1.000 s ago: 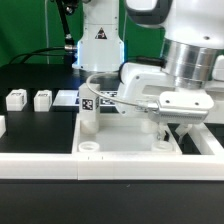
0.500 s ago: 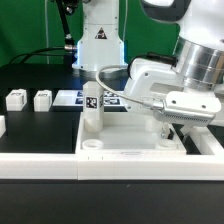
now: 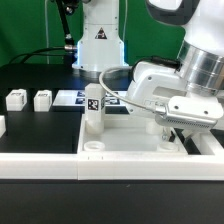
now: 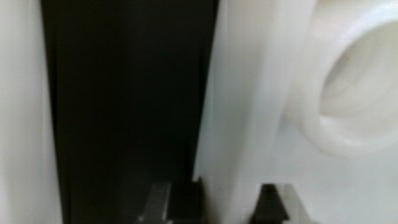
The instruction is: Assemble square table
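The white square table top (image 3: 130, 143) lies on the table behind the front rail. One tagged white leg (image 3: 93, 110) stands upright in its far corner on the exterior view's left. A round socket (image 3: 91, 146) shows in the near corner on that side. My gripper (image 3: 177, 128) is at the top's side on the exterior view's right. In the wrist view my gripper (image 4: 222, 205) has its fingers (image 4: 270, 203) on either side of the top's white rim wall (image 4: 240, 110), shut on it. A round socket (image 4: 365, 90) shows beside the rim.
Two loose white leg blocks (image 3: 15, 99) (image 3: 42, 99) sit on the black table at the exterior view's left, a third (image 3: 2, 125) at the edge. The marker board (image 3: 68, 97) lies behind the top. The long white border rail (image 3: 60, 163) runs along the front.
My arm has moved toward the exterior view's right. The table top and its standing leg have shifted slightly the same way with it.
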Controlling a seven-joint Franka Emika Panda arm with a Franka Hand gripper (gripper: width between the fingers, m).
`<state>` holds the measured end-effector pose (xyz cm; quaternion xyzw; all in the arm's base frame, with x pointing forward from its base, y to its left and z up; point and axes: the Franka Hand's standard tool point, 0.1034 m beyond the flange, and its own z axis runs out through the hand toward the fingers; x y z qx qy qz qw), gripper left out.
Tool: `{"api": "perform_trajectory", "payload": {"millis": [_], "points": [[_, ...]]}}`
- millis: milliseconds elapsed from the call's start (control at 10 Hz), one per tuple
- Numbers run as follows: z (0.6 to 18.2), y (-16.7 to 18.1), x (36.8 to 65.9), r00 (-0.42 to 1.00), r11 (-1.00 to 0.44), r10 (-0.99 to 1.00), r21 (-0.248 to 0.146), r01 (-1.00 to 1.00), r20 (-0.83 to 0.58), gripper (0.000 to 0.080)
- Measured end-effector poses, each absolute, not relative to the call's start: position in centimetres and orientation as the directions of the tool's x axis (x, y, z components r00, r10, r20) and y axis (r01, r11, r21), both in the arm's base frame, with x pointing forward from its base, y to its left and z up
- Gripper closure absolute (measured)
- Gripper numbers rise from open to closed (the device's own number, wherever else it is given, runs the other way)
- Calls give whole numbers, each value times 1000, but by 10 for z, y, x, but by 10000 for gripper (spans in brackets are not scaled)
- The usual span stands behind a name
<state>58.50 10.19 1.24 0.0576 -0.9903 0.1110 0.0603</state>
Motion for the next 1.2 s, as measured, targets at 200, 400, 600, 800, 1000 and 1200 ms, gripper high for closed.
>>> {"api": "perform_trajectory", "payload": {"millis": [200,400,600,800,1000,1200], "points": [[14,97,588,-975,976,-161,-124,-181,154,706],[9,103,585,-976,985,-143,-72,-156,166,709],[5,117,583,-980,993,-84,-65,-97,183,723],[8,121,582,-976,991,-45,-112,-70,213,730],[9,121,582,-975,990,-38,-121,-66,219,730],[8,119,581,-975,989,-46,-127,-75,219,730]]}}
